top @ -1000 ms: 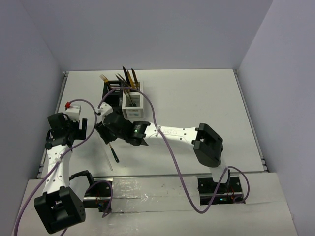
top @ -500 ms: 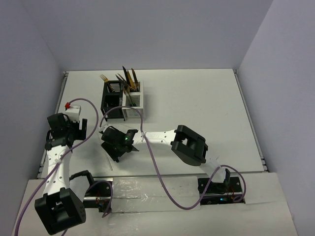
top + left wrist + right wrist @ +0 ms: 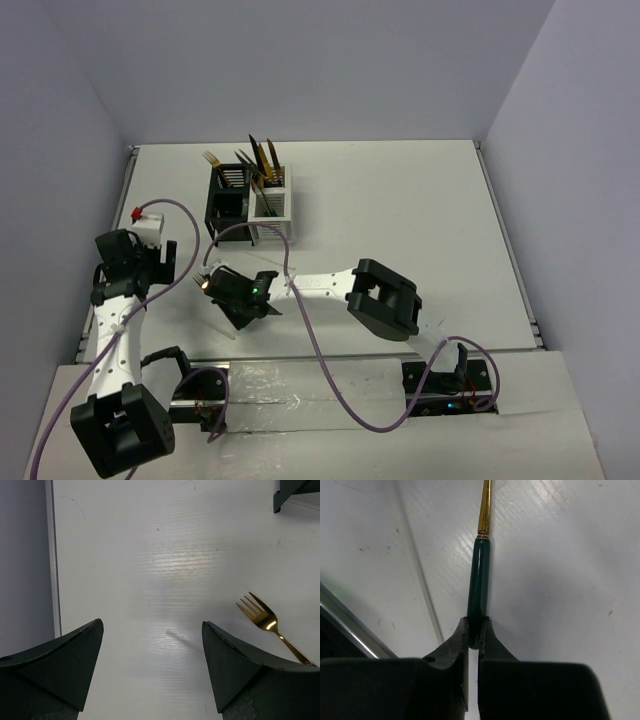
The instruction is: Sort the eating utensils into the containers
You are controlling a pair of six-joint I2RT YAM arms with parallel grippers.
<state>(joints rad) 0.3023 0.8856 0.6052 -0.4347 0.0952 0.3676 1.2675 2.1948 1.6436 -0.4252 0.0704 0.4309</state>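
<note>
The right claw (image 3: 474, 635) is pressed together on the very end of a fork's dark green handle (image 3: 478, 587), pinching it low against the table (image 3: 400, 210); judging from the wrist view, the grip sits at the tail so the gold neck and head stay free to go down into a slot first. The fork (image 3: 267, 622) lies flat, its gold tines showing at about 3 o'clock in the left wrist view, pointing toward the left side of the table. A thin clear stick (image 3: 420, 575) lies just beside the handle at its 9 o'clock in the right wrist view, apart from it and outside the pinch, which makes sense since it is no eating tool. The left claw (image 3: 150, 675) hangs spread wide over bare table, holding nothing, probably kept aside so the right arm has room to work. In the overhead view the two joined caddies, black (image 3: 229, 197) and white (image 3: 271, 200), stand at 12 o'clock from the right claw, near the far middle-left of the table, with several gold and dark utensils (image 3: 262, 160) standing upright in them, leaning out over the rims. This fork seems to be the last one left on the table.
</note>
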